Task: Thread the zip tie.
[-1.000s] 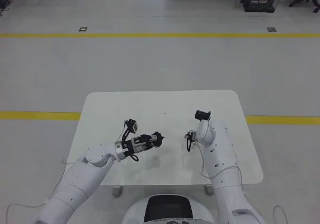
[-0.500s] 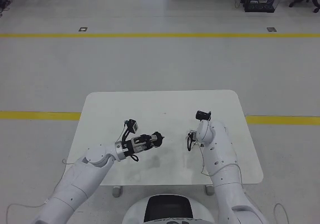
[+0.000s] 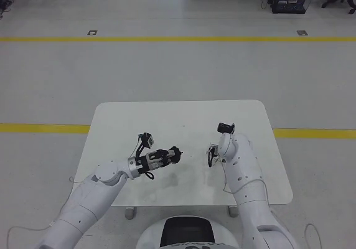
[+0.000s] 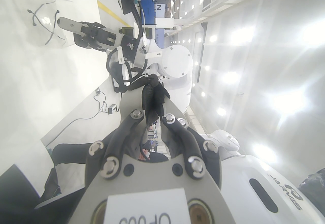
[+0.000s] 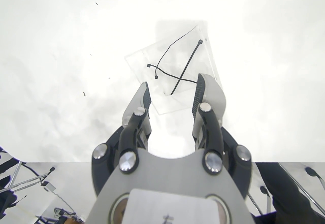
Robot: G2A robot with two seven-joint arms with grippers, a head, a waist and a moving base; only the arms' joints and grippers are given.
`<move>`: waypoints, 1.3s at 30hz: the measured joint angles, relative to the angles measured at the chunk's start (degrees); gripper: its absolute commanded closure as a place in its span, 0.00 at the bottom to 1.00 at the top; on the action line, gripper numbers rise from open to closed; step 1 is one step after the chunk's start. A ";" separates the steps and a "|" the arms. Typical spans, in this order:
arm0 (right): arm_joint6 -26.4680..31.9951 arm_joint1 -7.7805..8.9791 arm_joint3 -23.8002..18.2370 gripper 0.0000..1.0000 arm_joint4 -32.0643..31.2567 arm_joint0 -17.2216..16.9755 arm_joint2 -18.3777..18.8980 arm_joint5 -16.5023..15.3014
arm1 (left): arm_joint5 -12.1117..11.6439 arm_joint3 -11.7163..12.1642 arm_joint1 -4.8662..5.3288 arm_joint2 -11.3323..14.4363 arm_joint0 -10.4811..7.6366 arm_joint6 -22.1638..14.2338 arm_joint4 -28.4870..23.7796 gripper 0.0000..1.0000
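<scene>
My right gripper [image 5: 172, 85] is open and hangs just above a clear plastic tray [image 5: 142, 62] on the white table [image 3: 184, 118]. Three thin black zip ties [image 5: 188, 62] lie crossed in that tray, none between the fingers. My left gripper [image 4: 152, 85] is held above the table's middle [image 3: 178, 152], pointing toward the right gripper [image 3: 210, 157]. It is shut on a black zip tie [image 4: 142, 81], whose end sticks out past the fingertips. In the left wrist view the right gripper [image 4: 61, 23] shows beside the tray [image 4: 43, 37].
A few small dark specks [image 5: 84, 94] lie on the table near the tray. The table's front edge is well behind the right gripper. A yellow floor line [image 3: 35, 128] runs past the table on both sides.
The right arm's forearm has shifted very slightly. Both grippers stay about where they were.
</scene>
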 measured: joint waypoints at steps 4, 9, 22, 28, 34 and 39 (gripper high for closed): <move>-0.53 -0.12 1.20 0.61 0.00 0.61 0.06 0.00 | 0.00 0.00 0.00 0.00 0.00 0.00 0.00 1.00; -1.03 -0.21 2.09 0.61 0.00 1.14 0.19 0.00 | 0.00 0.00 0.00 0.00 0.00 0.00 0.00 1.00; -0.93 0.69 6.95 0.61 0.00 3.35 -0.48 0.00 | 0.00 0.00 0.00 0.00 0.00 0.00 0.00 1.00; -1.25 0.91 9.08 0.60 0.00 4.47 -0.68 0.00 | 0.00 0.00 0.00 0.00 0.00 0.00 0.00 1.00; -1.40 1.22 11.46 0.60 0.00 5.66 -0.79 0.00 | 0.00 0.00 0.00 0.00 0.00 0.00 0.00 1.00; -1.80 1.42 13.62 0.61 0.00 6.79 -0.99 0.00 | 0.00 0.00 0.00 0.00 0.00 0.00 0.00 1.00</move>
